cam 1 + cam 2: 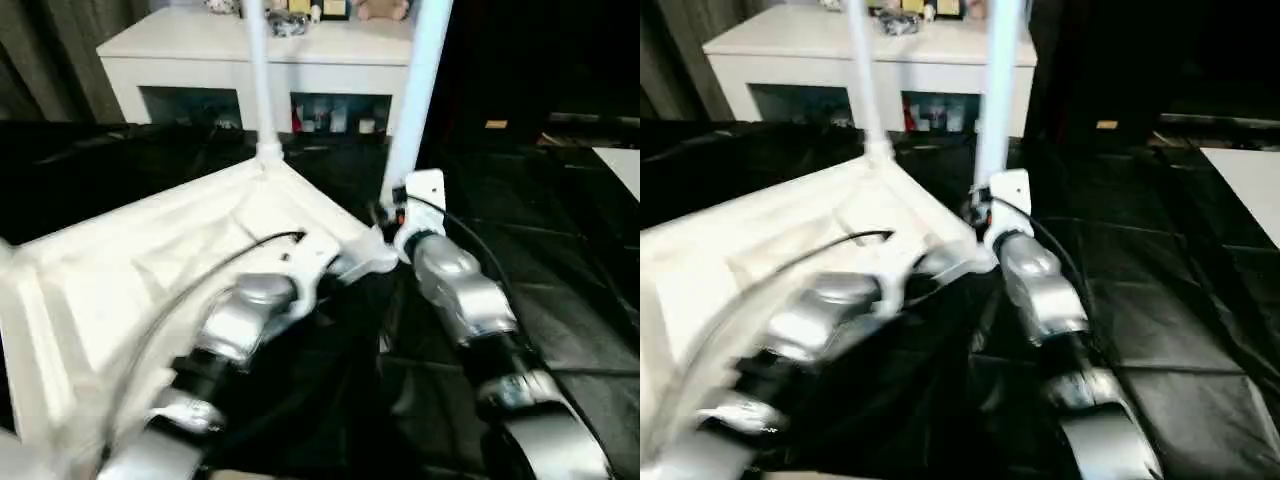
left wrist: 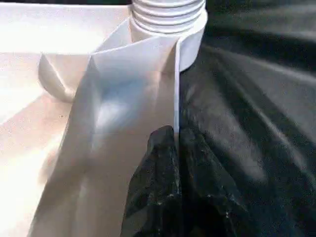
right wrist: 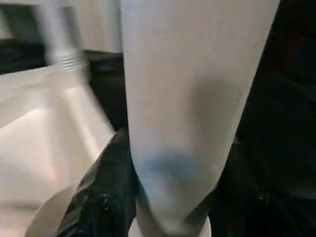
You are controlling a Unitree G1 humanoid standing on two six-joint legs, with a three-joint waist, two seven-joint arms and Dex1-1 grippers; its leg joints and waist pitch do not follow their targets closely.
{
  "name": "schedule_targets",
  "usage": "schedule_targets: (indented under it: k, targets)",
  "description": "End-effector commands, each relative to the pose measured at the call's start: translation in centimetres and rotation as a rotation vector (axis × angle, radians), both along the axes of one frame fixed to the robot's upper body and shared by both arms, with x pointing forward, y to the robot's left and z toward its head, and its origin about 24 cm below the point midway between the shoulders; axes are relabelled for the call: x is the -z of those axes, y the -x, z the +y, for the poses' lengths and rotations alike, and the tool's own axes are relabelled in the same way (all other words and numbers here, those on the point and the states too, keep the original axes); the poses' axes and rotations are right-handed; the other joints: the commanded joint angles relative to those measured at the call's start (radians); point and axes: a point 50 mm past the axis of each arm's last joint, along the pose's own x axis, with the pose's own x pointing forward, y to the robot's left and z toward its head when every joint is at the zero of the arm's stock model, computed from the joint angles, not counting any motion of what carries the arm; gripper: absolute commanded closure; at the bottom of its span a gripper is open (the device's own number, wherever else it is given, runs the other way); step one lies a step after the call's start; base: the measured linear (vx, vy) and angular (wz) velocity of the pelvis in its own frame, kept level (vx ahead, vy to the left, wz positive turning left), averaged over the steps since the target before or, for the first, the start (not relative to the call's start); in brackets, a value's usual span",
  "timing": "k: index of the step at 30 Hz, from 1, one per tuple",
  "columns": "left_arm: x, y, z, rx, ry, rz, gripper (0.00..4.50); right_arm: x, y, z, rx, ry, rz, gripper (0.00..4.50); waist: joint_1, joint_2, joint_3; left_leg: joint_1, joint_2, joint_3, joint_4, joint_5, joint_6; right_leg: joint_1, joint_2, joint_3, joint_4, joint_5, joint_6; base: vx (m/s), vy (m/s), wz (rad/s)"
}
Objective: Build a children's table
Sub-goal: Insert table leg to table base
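The tabletop [image 1: 150, 270] lies upside down on the black sheeting [image 1: 560, 300], ribbed underside up, taking up the left of the head views, with one corner lifted toward the middle of the scene. The left tool [image 2: 175, 148] has its two black fingers pinched almost together on the thin edge wall of the tabletop, just below a round corner socket whose threaded collar [image 2: 168, 10] shows in the left wrist view. Further back, a leg [image 1: 258, 70] already stands upright in the far corner socket, so at least one leg looks fitted. To the right of it, a second leg [image 1: 415, 100] rises from the near right corner, and the right tool [image 3: 173, 197] is closed about halfway around its thick lower end, a black finger [image 3: 106, 192] on each side, with the leg's foot at the socket below. Whether that leg is fully seated or only resting in the socket cannot be told. By this reading the work is roughly halfway: two legs at their corners, and the left-hand corners visible in the head views carry no leg. Behind it all stands a white cabinet [image 1: 200, 50] with small items on top.
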Motion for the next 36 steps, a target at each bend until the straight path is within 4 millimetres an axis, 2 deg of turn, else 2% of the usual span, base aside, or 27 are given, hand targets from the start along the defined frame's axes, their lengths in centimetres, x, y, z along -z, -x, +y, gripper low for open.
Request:
schedule_targets:
  k: [1,3,5,7,9,10,11,12,13,14,18,19,20,21,22,23,24,25,26,27,28,30,31,32,34,35,36]
  targets:
    - [-1.7,-0.1,-2.5,0.019,0.076,-0.058,4.50,6.3,2.2,-0.6,0.077,0.052,0.278,2.68,-0.002,-0.007,-0.033,0.000,0.063,-0.032,-0.104,-0.379,0.004,0.015,-0.075,0.031,-0.086,-0.435,-0.173,0.000,0.000,0.00]
    - [-1.9,-0.1,-2.6,0.012,0.074,-0.060,4.50,6.3,2.1,-0.5,0.081,0.055,0.275,2.69,0.004,-0.013,-0.032,-0.004,0.063,-0.027,-0.105,-0.360,0.017,0.018,-0.076,0.033,-0.085,-0.386,-0.182,0.000,0.000,0.00]
    - [-2.0,-0.1,-2.3,0.011,0.041,-0.074,4.50,6.1,1.8,-0.2,0.078,0.052,0.262,2.69,0.004,-0.011,-0.033,-0.011,0.065,-0.029,-0.108,-0.353,0.022,0.023,-0.078,0.033,-0.080,-0.387,-0.183,0.000,0.000,0.00]
    - [-1.8,-0.2,-1.7,0.001,0.016,-0.084,4.50,5.9,1.7,-0.1,0.075,0.039,0.248,2.69,0.008,-0.011,-0.036,-0.006,0.066,-0.026,-0.107,-0.339,0.022,0.020,-0.078,0.035,-0.081,-0.361,-0.185,0.000,0.000,0.00]
    - [-1.6,-0.4,-1.0,-0.013,-0.007,-0.088,4.50,5.5,1.4,0.3,0.056,-0.037,0.216,2.69,0.007,-0.009,-0.036,-0.010,0.066,-0.027,-0.109,-0.331,0.025,0.025,-0.078,0.034,-0.078,-0.339,-0.194,0.000,0.000,0.00]
    - [-1.4,-0.5,-0.5,-0.020,-0.024,-0.094,4.50,4.8,1.1,0.8,0.002,-0.135,0.172,2.34,0.006,-0.011,-0.037,-0.010,0.067,-0.025,-0.108,-0.339,0.031,0.025,-0.080,0.034,-0.078,-0.336,-0.199,0.000,0.000,0.00]
    - [-1.4,-0.5,-0.4,-0.022,-0.030,-0.097,4.50,4.5,1.0,0.9,-0.018,-0.171,0.154,2.34,0.007,-0.012,-0.038,-0.011,0.068,-0.025,-0.109,-0.336,0.037,0.028,-0.080,0.034,-0.078,-0.329,-0.203,0.000,0.000,0.00]
    - [-1.3,-0.6,0.1,-0.020,-0.050,-0.107,4.50,3.8,0.8,0.8,-0.032,-0.170,0.100,2.34,0.008,-0.012,-0.037,-0.012,0.069,-0.025,-0.109,-0.328,0.038,0.029,-0.080,0.034,-0.078,-0.323,-0.206,0.000,0.000,0.00]
    - [-1.2,-0.7,0.9,-0.013,-0.089,-0.131,4.50,2.8,0.6,0.6,-0.045,-0.171,0.027,1.96,0.009,-0.009,-0.038,-0.014,0.069,-0.026,-0.110,-0.310,0.042,0.031,-0.080,0.033,-0.078,-0.307,-0.209,0.000,0.000,0.00]
    - [-1.1,-0.7,1.1,-0.005,-0.099,-0.137,4.50,2.5,0.5,0.5,-0.051,-0.172,0.007,1.96,0.010,-0.011,-0.040,-0.014,0.070,-0.025,-0.108,-0.298,0.045,0.031,-0.081,0.034,-0.078,-0.295,-0.211,0.000,0.000,0.00]
    - [-1.2,-0.7,2.2,0.045,-0.140,-0.176,4.50,0.8,0.5,-0.1,-0.103,-0.216,-0.091,1.65,0.019,-0.013,-0.049,-0.019,0.070,-0.019,-0.099,-0.171,0.090,0.044,-0.084,0.033,-0.066,-0.182,-0.254,0.000,0.000,0.00]
    - [-1.4,-0.5,3.2,0.105,-0.168,-0.192,4.50,-0.6,1.1,-0.9,-0.202,-0.224,-0.178,1.55,0.020,-0.010,-0.053,-0.020,0.073,-0.016,-0.093,-0.101,0.114,0.048,-0.085,0.031,-0.053,-0.091,-0.283,0.000,0.000,0.00]
    - [-1.4,-0.5,3.2,0.105,-0.168,-0.192,4.50,-0.6,1.1,-0.9,-0.202,-0.224,-0.178,1.44,0.026,-0.009,-0.053,-0.021,0.072,-0.015,-0.089,-0.066,0.135,0.052,-0.083,0.028,-0.050,-0.046,-0.288,0.066,-0.034,0.05]
    - [-1.5,-0.5,3.5,0.137,-0.178,-0.202,4.50,-1.1,1.4,-1.1,-0.252,-0.217,-0.208,1.35,0.030,-0.004,-0.061,-0.020,0.076,-0.012,-0.079,0.022,0.168,0.052,-0.085,0.026,-0.031,0.072,-0.311,0.050,-0.021,0.03]
    - [-1.5,-0.3,4.0,0.163,-0.191,-0.200,4.50,-1.4,2.0,-1.4,-0.320,-0.205,-0.220,1.23,0.035,0.002,-0.065,-0.019,0.072,-0.008,-0.068,0.107,0.209,0.051,-0.081,0.022,-0.017,0.190,-0.331,0.079,-0.025,0.02]
    - [-1.7,-0.1,4.4,0.212,-0.191,-0.203,4.50,-1.5,2.6,-1.8,-0.390,-0.192,-0.222,1.14,0.042,0.001,-0.064,-0.019,0.072,-0.007,-0.064,0.149,0.249,0.051,-0.079,0.018,-0.011,0.259,-0.344,0.068,-0.028,0.03]
    - [-1.7,-0.1,4.4,0.212,-0.191,-0.202,4.50,-1.5,2.7,-1.9,-0.392,-0.191,-0.222,1.08,0.049,0.000,-0.063,-0.018,0.075,-0.006,-0.063,0.158,0.261,0.051,-0.080,0.018,-0.011,0.272,-0.344,0.068,-0.028,0.03]
    - [-1.8,0.0,5.3,0.239,-0.206,-0.189,4.50,-1.5,3.8,-2.9,-0.475,-0.169,-0.206,1.04,0.050,-0.001,-0.062,-0.018,0.075,-0.003,-0.062,0.153,0.270,0.050,-0.082,0.018,-0.009,0.274,-0.350,0.000,0.000,0.00]
    - [-1.9,0.1,5.5,0.259,-0.207,-0.192,4.50,-1.5,4.1,-3.4,-0.487,-0.160,-0.201,0.96,0.056,0.005,-0.060,-0.017,0.076,-0.004,-0.063,0.145,0.271,0.050,-0.082,0.018,-0.011,0.259,-0.349,0.000,0.000,0.00]
    - [-1.9,0.1,5.6,0.264,-0.207,-0.192,4.50,-1.5,4.2,-3.5,-0.489,-0.158,-0.200,0.86,0.062,0.004,-0.058,-0.015,0.081,-0.004,-0.065,0.117,0.264,0.048,-0.082,0.017,-0.015,0.209,-0.341,0.000,0.000,0.00]
    - [-2.1,0.1,6.0,0.277,-0.210,-0.191,4.50,-1.5,4.6,-4.4,-0.486,-0.150,-0.194,0.86,0.065,0.009,-0.055,-0.013,0.084,-0.004,-0.070,0.088,0.239,0.045,-0.080,0.016,-0.020,0.143,-0.340,0.000,0.000,0.00]
    - [-2.2,0.1,6.2,0.284,-0.210,-0.193,4.50,-1.5,4.8,-4.9,-0.476,-0.153,-0.190,0.67,0.065,0.006,-0.051,-0.009,0.087,0.000,-0.076,0.020,0.191,0.043,-0.077,0.016,-0.029,0.041,-0.334,0.000,0.000,0.00]
    - [-2.2,0.0,6.3,0.287,-0.212,-0.196,4.50,-1.6,4.9,-5.2,-0.476,-0.164,-0.191,0.67,0.066,0.010,-0.048,-0.008,0.088,0.002,-0.079,-0.018,0.156,0.041,-0.077,0.016,-0.032,-0.003,-0.328,0.000,0.000,0.00]
    - [-2.3,0.0,6.4,0.293,-0.215,-0.198,4.50,-1.6,5.1,-5.2,-0.479,-0.182,-0.189,0.92,0.066,0.007,-0.047,-0.008,0.087,0.004,-0.081,-0.050,0.132,0.043,-0.076,0.019,-0.036,-0.026,-0.318,0.000,0.000,0.00]
    - [-2.2,0.1,6.3,0.306,-0.213,-0.196,4.50,-1.6,5.5,-5.1,-0.495,-0.185,-0.189,0.99,0.065,0.007,-0.045,-0.010,0.085,0.003,-0.084,-0.081,0.104,0.043,-0.076,0.020,-0.038,-0.055,-0.307,0.000,0.000,0.00]
    - [-2.1,0.3,6.3,0.317,-0.212,-0.193,4.50,-1.5,5.9,-4.8,-0.514,-0.178,-0.184,1.04,0.064,0.004,-0.045,-0.009,0.084,0.004,-0.085,-0.092,0.093,0.042,-0.076,0.021,-0.039,-0.064,-0.300,0.000,0.000,0.00]
    - [-2.1,0.4,6.3,0.326,-0.211,-0.189,4.50,-1.4,6.2,-4.5,-0.530,-0.173,-0.178,1.21,0.066,0.006,-0.044,-0.009,0.084,0.004,-0.086,-0.094,0.088,0.043,-0.076,0.022,-0.040,-0.069,-0.296,0.000,0.000,0.00]
